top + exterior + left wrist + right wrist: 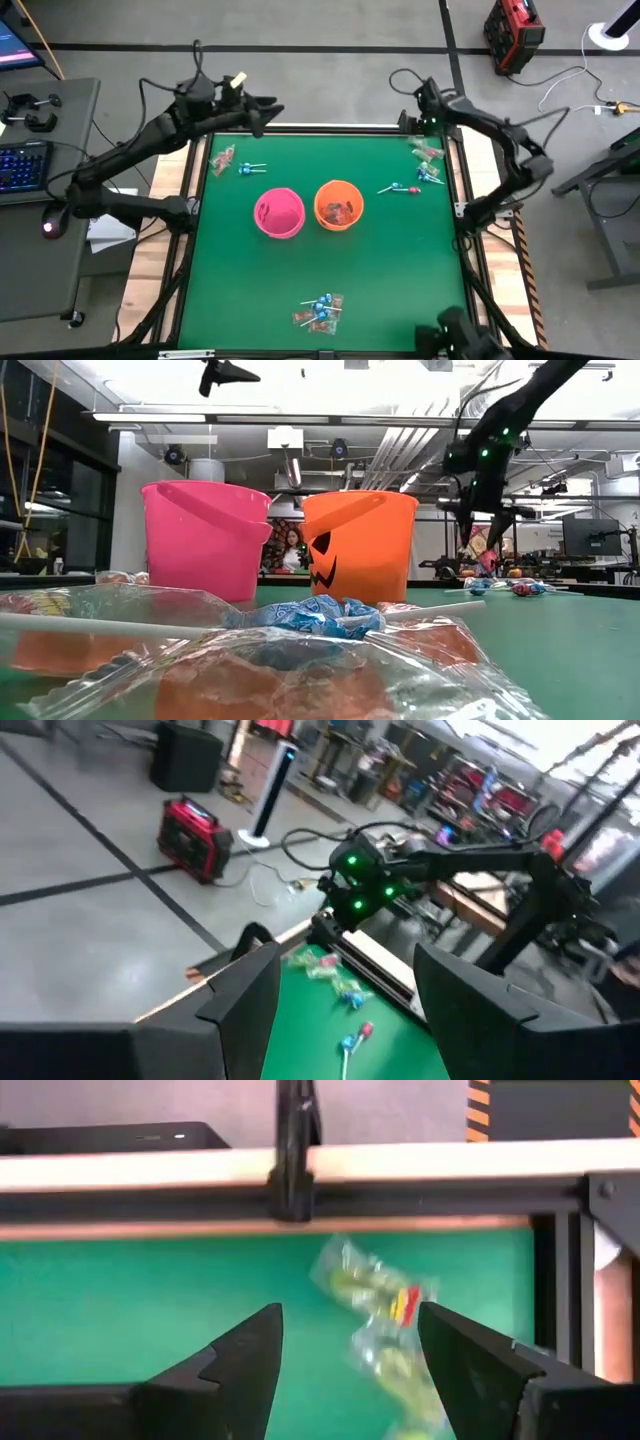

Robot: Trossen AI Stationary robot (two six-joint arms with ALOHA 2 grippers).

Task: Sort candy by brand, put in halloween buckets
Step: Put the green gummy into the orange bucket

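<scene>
Two small round plastic pails are standing side by side, just apart, at the centre of the green table mat (240, 290): the bright pink bucket (278, 213) toward nine o'clock and the orange bucket (338, 204) toward three, the orange one showing red-wrapped pieces inside, while I cannot tell what the pink one holds. The candy is lying in four loose groups: clear-and-red wrapped pieces with two blue-headed lollipops on white sticks (250, 168) at about ten o'clock of the pink bucket, a cluster of wrapped sweets (428, 153) in the mat's two o'clock corner, two lollipops, one blue and one red, toward three o'clock of the orange bucket, and a mixed heap (320, 311) at six o'clock near the front edge.

The right gripper (345, 1342) is hovering over the corner cluster, its fingers spread wide with nothing between them, and a clear crinkled wrapper with red and yellow print (385, 1315) is lying on the mat beneath the gap. The left gripper (345, 988) is being held high above the mat's eleven o'clock edge, fingers also parted and empty, looking across at the other arm.

By my judgement the step in hand is a pick from the corner cluster. The next move is calling for a straight descent so both fingertips straddle a single wrapper, a close, then a carry toward eight o'clock to the matching bucket.
</scene>
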